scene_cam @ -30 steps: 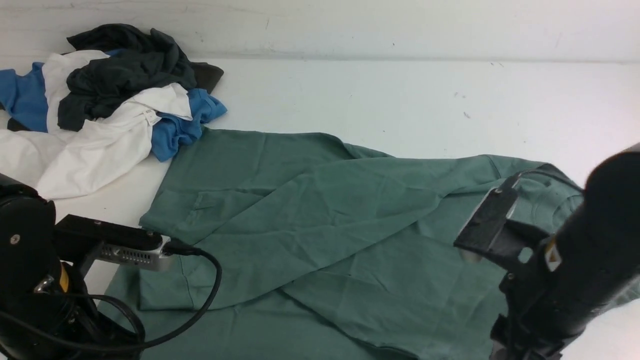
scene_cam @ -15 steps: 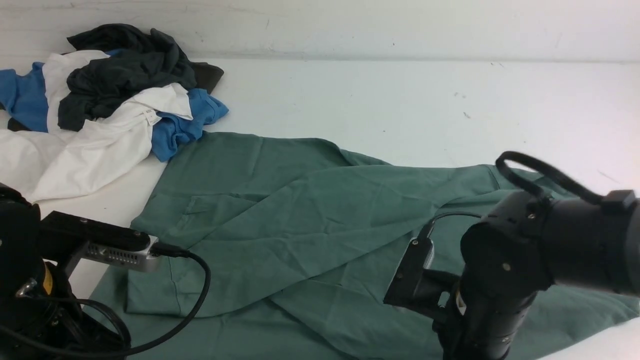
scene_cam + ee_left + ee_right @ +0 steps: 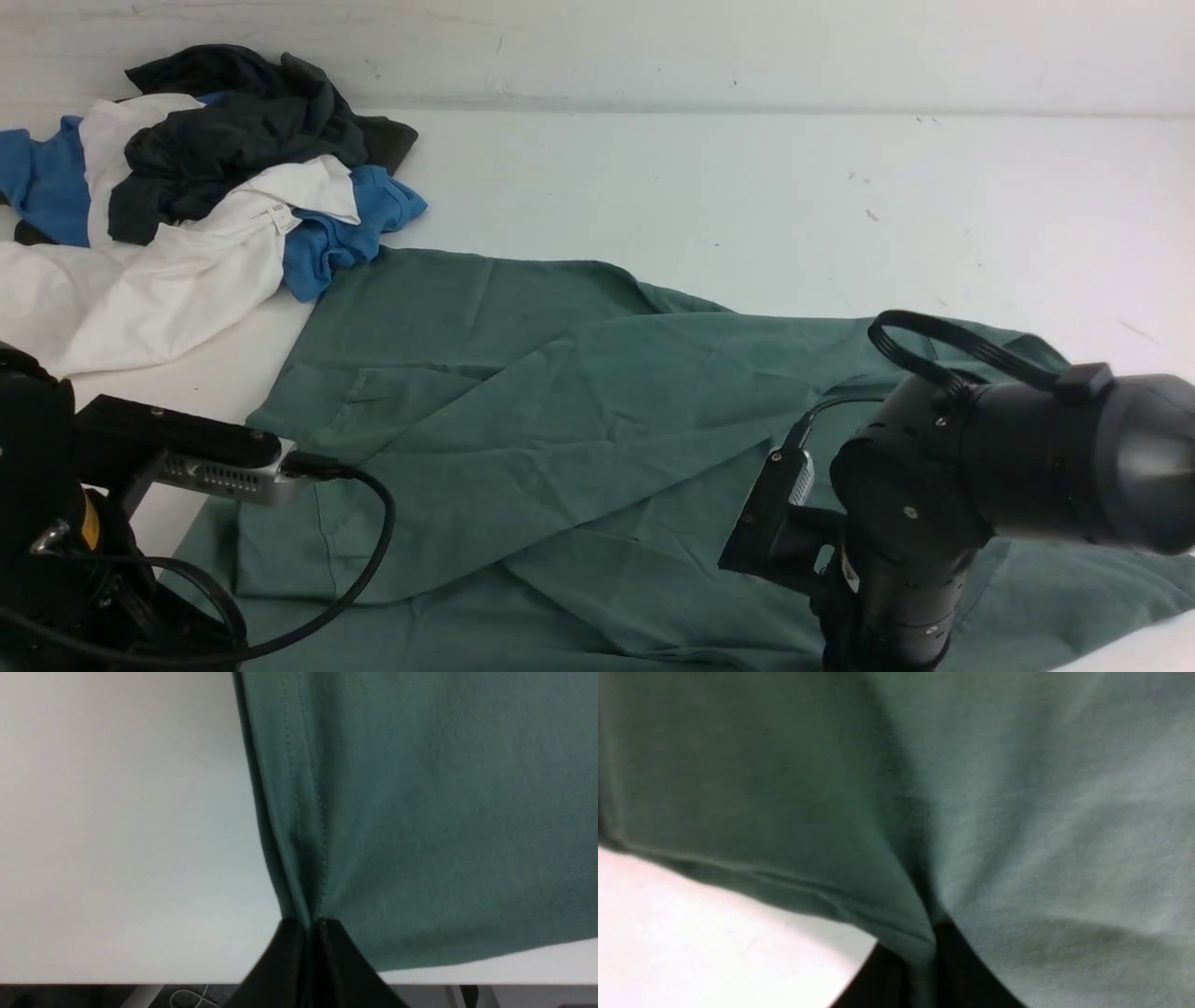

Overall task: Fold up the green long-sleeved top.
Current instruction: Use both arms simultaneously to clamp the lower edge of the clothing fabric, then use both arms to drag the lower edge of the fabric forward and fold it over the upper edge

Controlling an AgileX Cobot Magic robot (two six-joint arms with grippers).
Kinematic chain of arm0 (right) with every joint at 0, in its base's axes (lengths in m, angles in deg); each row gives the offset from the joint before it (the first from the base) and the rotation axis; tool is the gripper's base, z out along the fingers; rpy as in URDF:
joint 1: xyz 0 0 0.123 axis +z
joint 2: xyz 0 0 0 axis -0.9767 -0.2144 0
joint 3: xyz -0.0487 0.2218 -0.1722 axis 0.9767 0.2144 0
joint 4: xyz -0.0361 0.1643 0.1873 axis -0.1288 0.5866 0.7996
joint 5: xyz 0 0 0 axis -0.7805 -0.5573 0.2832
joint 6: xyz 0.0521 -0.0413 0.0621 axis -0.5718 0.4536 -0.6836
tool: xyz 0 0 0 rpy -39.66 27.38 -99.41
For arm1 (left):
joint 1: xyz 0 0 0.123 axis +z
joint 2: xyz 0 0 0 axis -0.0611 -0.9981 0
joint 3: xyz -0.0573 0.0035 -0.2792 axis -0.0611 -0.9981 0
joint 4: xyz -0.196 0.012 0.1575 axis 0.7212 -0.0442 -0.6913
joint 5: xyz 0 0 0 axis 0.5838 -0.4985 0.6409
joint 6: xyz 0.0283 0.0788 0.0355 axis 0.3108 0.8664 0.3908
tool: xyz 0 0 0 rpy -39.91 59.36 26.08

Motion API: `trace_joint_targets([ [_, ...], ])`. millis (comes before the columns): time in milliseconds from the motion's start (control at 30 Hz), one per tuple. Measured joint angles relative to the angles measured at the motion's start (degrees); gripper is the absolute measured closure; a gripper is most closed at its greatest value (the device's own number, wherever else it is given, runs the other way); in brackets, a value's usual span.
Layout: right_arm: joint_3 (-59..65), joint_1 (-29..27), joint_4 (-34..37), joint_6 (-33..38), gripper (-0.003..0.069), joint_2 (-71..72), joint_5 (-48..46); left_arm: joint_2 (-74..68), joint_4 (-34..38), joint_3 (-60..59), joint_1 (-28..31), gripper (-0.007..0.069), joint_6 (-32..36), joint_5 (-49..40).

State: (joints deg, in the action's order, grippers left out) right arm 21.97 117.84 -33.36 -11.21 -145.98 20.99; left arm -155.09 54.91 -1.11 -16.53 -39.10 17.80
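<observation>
On the left is a messy heap of clothes. It has a white shirt point(image 3: 196, 271), a blue shirt point(image 3: 350, 233) and a dark shirt point(image 3: 238, 140), all bunched up together. Nearer, the left arm point(image 3: 112, 541) reaches in. Its left gripper point(image 3: 306, 933) is closed and pinches the edge of the green top, where lines of stitches run. The green top point(image 3: 560, 439) is big. It lies on the white table point(image 3: 747, 205), from beside the heap all the way over to the right side. Part of it is folded over itself, and it has lots of wrinkles. On the right, the right arm point(image 3: 934, 485) leans over the green top. Its right gripper point(image 3: 922, 947) is closed too, and it squeezes a bunched bit of the same cloth.
</observation>
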Motion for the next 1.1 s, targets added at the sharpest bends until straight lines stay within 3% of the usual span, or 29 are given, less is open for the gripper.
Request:
trace_joint_targets([
  [233,0.29,0.31,1.67,-2.85,0.0641,6.15,-7.23,7.52,3.79,0.63,0.0,0.0617,-0.17,-1.97],
  [500,-1.21,0.28,-2.62,-4.48,0.0641,19.33,-11.24,8.56,1.86,12.46,0.0,0.0617,-2.83,-3.25],
  [700,-8.91,-5.08,-2.92,-3.93,0.0642,21.39,-11.85,-0.21,-1.14,26.25,0.21,0.0618,-3.18,-3.47],
  [867,-18.42,-13.06,2.72,3.05,0.0641,15.38,-10.5,-12.64,-1.45,38.89,4.3,0.0618,-2.94,-3.25],
  [1100,-29.86,-18.63,8.24,7.99,0.0642,3.39,-10.2,-28.83,-1.52,52.47,9.5,0.0618,-1.18,-2.16],
])
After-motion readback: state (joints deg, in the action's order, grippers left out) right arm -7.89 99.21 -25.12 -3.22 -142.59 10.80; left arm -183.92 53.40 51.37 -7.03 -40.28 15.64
